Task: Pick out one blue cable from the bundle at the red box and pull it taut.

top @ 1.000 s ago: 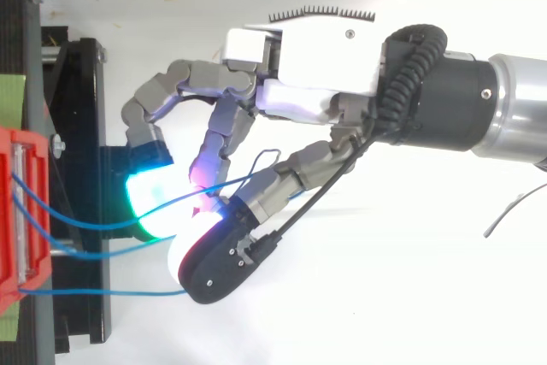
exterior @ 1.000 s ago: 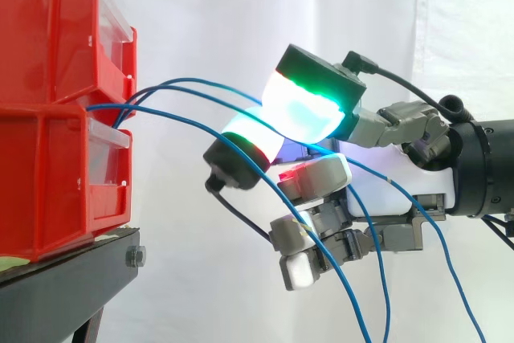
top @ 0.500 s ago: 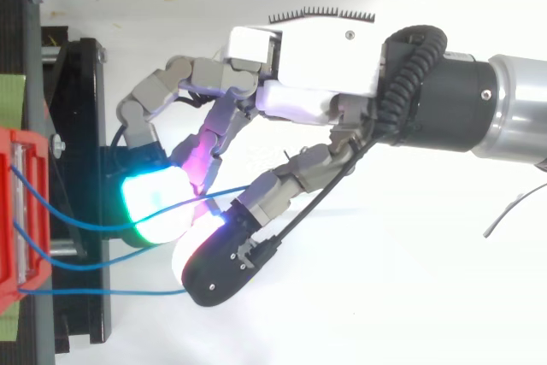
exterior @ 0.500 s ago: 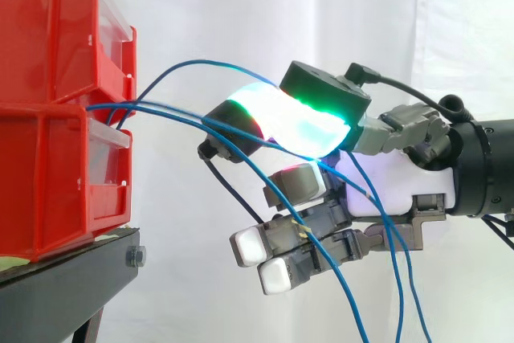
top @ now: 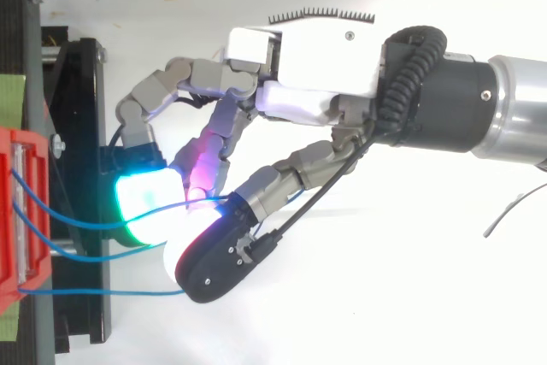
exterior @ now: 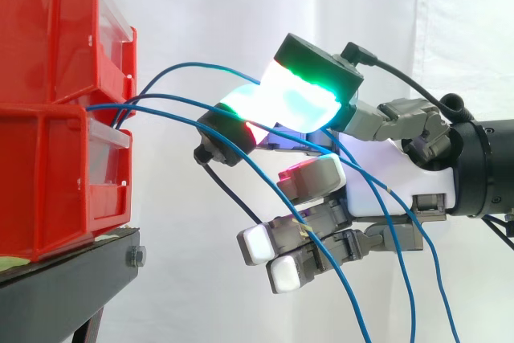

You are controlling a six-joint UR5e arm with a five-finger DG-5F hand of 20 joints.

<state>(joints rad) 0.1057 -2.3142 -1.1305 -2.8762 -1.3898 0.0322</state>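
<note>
Red bins point(exterior: 48, 118) sit stacked on a black stand point(exterior: 72, 275), left of the hand point(exterior: 385, 190). The blue cables point(exterior: 161, 98) run from the bins rightward to the hand. One blue cable point(top: 85, 226), still curved, is pinched between two glowing fingertips point(exterior: 301, 102). The remaining cables droop below the hand.

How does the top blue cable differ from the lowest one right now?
The top cable arcs upward from the red bins and runs in between the hand's glowing fingers; the lowest cable slopes down past the lower fingers and off the bottom. The top one is pinched; the lowest hangs free. Both are thin, blue and slack.
</note>
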